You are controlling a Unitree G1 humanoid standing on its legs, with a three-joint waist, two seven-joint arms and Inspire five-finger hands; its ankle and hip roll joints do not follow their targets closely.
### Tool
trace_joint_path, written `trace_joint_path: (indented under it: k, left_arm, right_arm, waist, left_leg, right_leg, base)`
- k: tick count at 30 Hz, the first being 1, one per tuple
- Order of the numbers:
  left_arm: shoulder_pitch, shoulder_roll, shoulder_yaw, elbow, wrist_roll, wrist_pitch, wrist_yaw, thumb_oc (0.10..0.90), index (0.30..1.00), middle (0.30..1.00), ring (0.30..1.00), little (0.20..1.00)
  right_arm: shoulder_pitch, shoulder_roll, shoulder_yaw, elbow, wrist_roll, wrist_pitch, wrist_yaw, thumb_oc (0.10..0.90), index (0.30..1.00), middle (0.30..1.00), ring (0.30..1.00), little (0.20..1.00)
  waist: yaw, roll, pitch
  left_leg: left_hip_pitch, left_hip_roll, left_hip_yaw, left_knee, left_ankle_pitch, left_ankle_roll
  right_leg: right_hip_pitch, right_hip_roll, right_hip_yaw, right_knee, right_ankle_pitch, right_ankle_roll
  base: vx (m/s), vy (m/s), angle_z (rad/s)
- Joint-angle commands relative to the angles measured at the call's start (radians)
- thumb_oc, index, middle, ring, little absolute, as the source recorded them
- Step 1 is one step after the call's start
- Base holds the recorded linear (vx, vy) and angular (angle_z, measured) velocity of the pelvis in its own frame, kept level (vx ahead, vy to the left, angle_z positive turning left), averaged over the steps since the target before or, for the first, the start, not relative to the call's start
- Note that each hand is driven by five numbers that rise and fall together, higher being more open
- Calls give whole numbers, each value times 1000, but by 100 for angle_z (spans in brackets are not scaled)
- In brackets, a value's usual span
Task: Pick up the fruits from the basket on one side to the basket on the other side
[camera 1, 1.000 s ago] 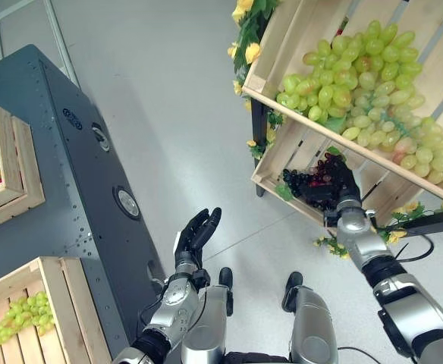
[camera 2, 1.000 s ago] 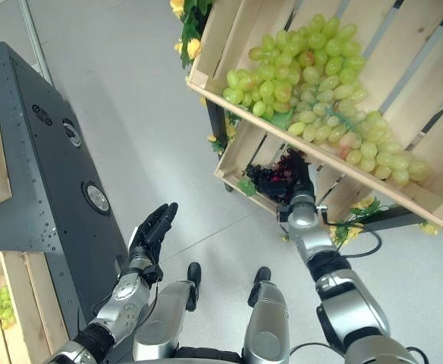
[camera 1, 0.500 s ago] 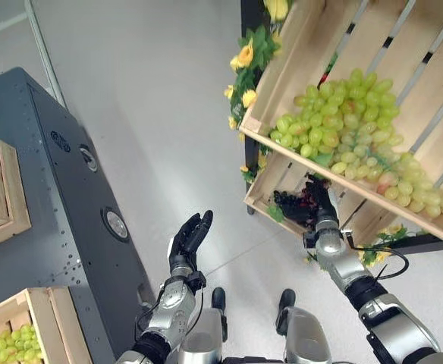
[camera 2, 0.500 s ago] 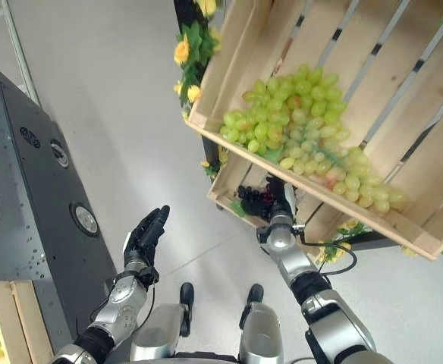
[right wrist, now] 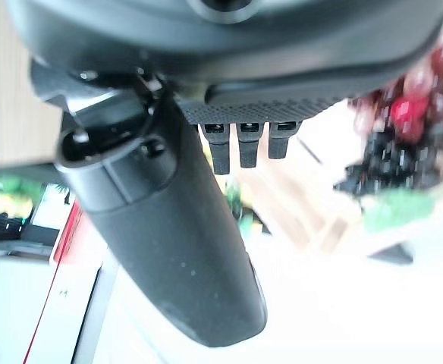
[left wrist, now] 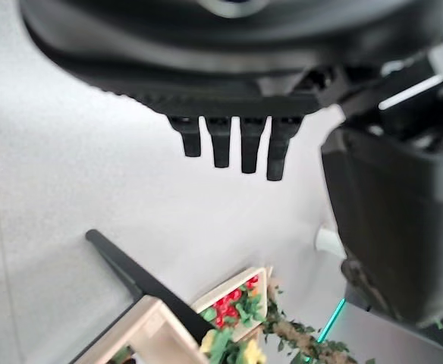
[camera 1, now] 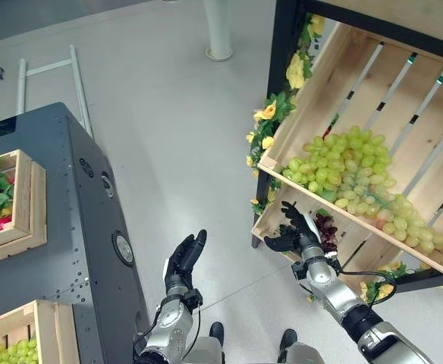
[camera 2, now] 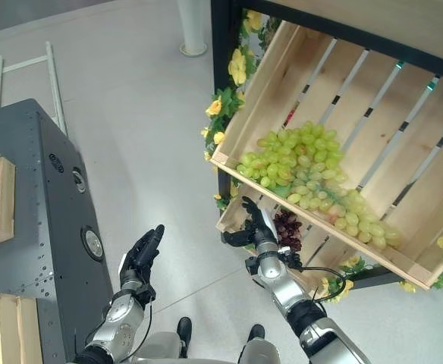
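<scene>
Dark grapes (camera 1: pixel 326 227) lay in the lower crate (camera 1: pixel 271 220) beside the right hand (camera 1: pixel 296 231), fingers spread; left hand (camera 1: pixel 183 258) open.

Left hand (camera 1: pixel 183 258) raised, open; right hand (camera 1: pixel 296 231) open.

Grapes (camera 1: pixel 354 178) in right crate (camera 1: pixel 403 91)

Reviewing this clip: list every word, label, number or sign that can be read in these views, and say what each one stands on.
None can be read.
Grey cabinet: small dark marks on its top, too small to make out.
Red-and-white panel behind the right hand: no legible characters.
Wooden crates of green grapes: no print visible.
</scene>
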Motion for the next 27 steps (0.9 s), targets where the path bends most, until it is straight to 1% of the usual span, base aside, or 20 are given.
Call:
trace_joint_path:
  k: [1, 2, 3, 5, 6, 7, 9, 10, 11, 13, 14, 16, 17, 19, 22, 23, 24, 25, 26, 27]
  left_arm:
    - [-59, 32, -10, -44, 105, -58, -14, 800, 900, 900, 900, 900]
    - [-63, 36, -10, -44, 120, -49, -19, 800, 900, 900, 900, 900]
    - [-64, 37, -9, -43, 124, -46, -20, 800, 900, 900, 900, 900]
    - [-78, 45, -12, -29, 143, -21, -47, 800, 900, 900, 900, 900]
    - [-89, 47, -19, -23, 150, -9, -59, 800, 900, 900, 900, 900]
    - [-103, 43, -27, -22, 172, 11, -79, 800, 900, 900, 900, 900]
    - [-115, 43, -41, -20, 184, 5, -74, 800, 900, 900, 900, 900]
    - [-113, 39, -40, -26, 190, 4, -57, 800, 900, 900, 900, 900]
    - [-112, 36, -36, -34, 178, 2, -32, 800, 900, 900, 900, 900]
    - [-109, 30, -28, -26, 159, -7, -46, 800, 900, 900, 900, 900]
    - [-110, 26, -28, -24, 165, -7, -58, 800, 900, 900, 900, 900]
    - [-104, 19, -46, -26, 212, 0, -77, 800, 900, 900, 900, 900]
    - [-104, 19, -51, -27, 217, -1, -76, 800, 900, 900, 900, 900]
    - [-97, 20, -59, -29, 214, 1, -65, 800, 900, 900, 900, 900]
    - [-77, 24, -49, -31, 221, -12, -66, 800, 900, 900, 900, 900]
    - [-77, 27, -47, -38, 231, -5, -80, 800, 900, 900, 900, 900]
    - [-90, 34, -60, -41, 258, 14, -122, 800, 900, 900, 900, 900]
    - [-92, 35, -63, -42, 266, 16, -127, 800, 900, 900, 900, 900]
    - [-102, 38, -78, -45, 290, 25, -148, 800, 900, 900, 900, 900]
    - [-107, 40, -92, -49, 302, 27, -153, 800, 900, 900, 900, 900]
  right_arm:
    - [-31, 47, 27, -85, -10, -94, 60, 800, 900, 900, 900, 900]
    - [-27, 47, 33, -89, 2, -87, 63, 800, 900, 900, 900, 900]
    - [-26, 48, 35, -90, 5, -85, 65, 800, 900, 900, 900, 900]
    - [-12, 48, 44, -102, 36, -63, 47, 800, 900, 900, 900, 900]
    - [9, 46, 45, -117, 45, -55, 28, 800, 900, 900, 900, 900]
    - [27, 35, 47, -126, 66, -49, 3, 800, 900, 900, 900, 900]
    - [45, 29, 40, -128, 64, -55, 6, 800, 900, 900, 900, 900]
    - [48, 25, 34, -128, 62, -48, 28, 800, 900, 900, 900, 900]
    - [41, 20, 37, -123, 75, -41, 59, 800, 900, 900, 900, 900]
    - [43, 15, 29, -110, 68, -48, 97, 800, 900, 900, 900, 900]
    - [44, 12, 27, -102, 72, -54, 102, 800, 900, 900, 900, 900]
    - [41, 9, 16, -74, 93, -58, 112, 800, 900, 900, 900, 900]
    - [39, 9, 14, -69, 96, -59, 113, 800, 900, 900, 900, 900]
    - [25, 8, 12, -59, 110, -49, 124, 800, 900, 900, 900, 900]
    - [32, 9, 9, -71, 112, -48, 127, 800, 900, 900, 900, 900]
    - [40, 9, 5, -78, 109, -50, 115, 800, 900, 900, 900, 900]
    - [69, 2, -17, -89, 109, -57, 87, 800, 900, 900, 900, 900]
    - [76, 0, -22, -91, 107, -58, 86, 800, 900, 900, 900, 900]
    - [91, -9, -39, -88, 112, -63, 78, 800, 900, 900, 900, 900]
    - [98, -15, -48, -83, 116, -68, 78, 800, 900, 900, 900, 900]
  waist:
    - [26, -11, -27]
    - [22, -1, -24]
    - [21, 1, -23]
    - [-9, 4, -27]
    - [-34, -1, -32]
    - [-66, -10, -38]
    - [-92, -19, -42]
    - [-90, -19, -44]
    - [-77, -21, -41]
    - [-52, -30, -41]
    - [-44, -33, -45]
    - [-18, -40, -58]
    - [-15, -40, -59]
    - [11, -45, -60]
    - [32, -46, -60]
    - [30, -43, -60]
    - [12, -44, -59]
    - [7, -44, -59]
    - [-12, -50, -55]
    - [-24, -55, -57]
  left_leg:
    - [-21, -57, -38, -64, 32, 63]
    - [-14, -58, -64, -71, 35, 66]
    - [-12, -59, -72, -72, 36, 67]
    - [1, -75, -159, -90, 44, 71]
    - [4, -93, -216, -92, 48, 75]
    - [6, -117, -273, -84, 41, 77]
    - [-7, -136, -314, -66, 23, 78]
    - [-19, -136, -329, -55, 25, 73]
    - [-32, -121, -319, -52, 32, 64]
    - [-50, -112, -317, -52, 48, 55]
    - [-53, -110, -321, -56, 55, 52]
    - [-66, -104, -332, -55, 68, 39]
    - [-69, -103, -335, -54, 70, 37]
    - [-83, -93, -342, -39, 77, 16]
    - [-97, -81, -333, -40, 100, -2]
    - [-105, -71, -288, -48, 112, -8]
    - [-130, -41, -170, -30, 111, -24]
    - [-132, -35, -149, -24, 109, -27]
    - [-127, -20, -74, 10, 86, -30]
    - [-126, -17, -39, 32, 76, -30]
  right_leg:
    - [-67, -99, 91, 182, 239, -1]
    - [-86, -78, 120, 226, 227, -11]
    - [-90, -72, 127, 233, 224, -13]
    - [-101, 27, 226, 214, 178, -30]
    - [-99, 94, 293, 179, 136, -37]
    - [-105, 165, 392, 89, 115, -49]
    - [-120, 227, 471, 55, 94, -59]
    - [-112, 244, 483, 58, 71, -66]
    - [-105, 228, 448, 44, 63, -69]
    - [-69, 217, 399, 2, 54, -83]
    - [-57, 216, 390, -15, 55, -87]
    - [-25, 214, 346, -49, 48, -98]
    - [-21, 215, 340, -53, 47, -100]
    - [0, 206, 287, -71, 39, -112]
    - [22, 207, 241, -91, 38, -121]
    - [33, 211, 220, -98, 36, -123]
    - [51, 199, 166, -108, 31, -124]
    - [54, 195, 156, -109, 30, -125]
    - [60, 175, 119, -110, 32, -124]
    - [57, 162, 99, -112, 39, -122]
  base:
    - [83, 60, 35]
    - [95, 42, 41]
    - [144, -78, 65]
    - [175, -213, 73]
    - [200, -340, 117]
    - [178, -332, 173]
    - [48, -249, 204]
    - [-65, -245, 198]
    - [-81, -260, 207]
    - [-31, -276, 122]
    - [23, -249, 46]
    - [42, -223, 35]
    - [35, -194, 46]
    - [21, -179, 37]
    - [14, -137, 27]
    - [-6, -104, 65]
    - [-7, -76, 91]
    - [-32, -23, 150]
    - [-56, 42, 167]
    - [-85, 87, 170]
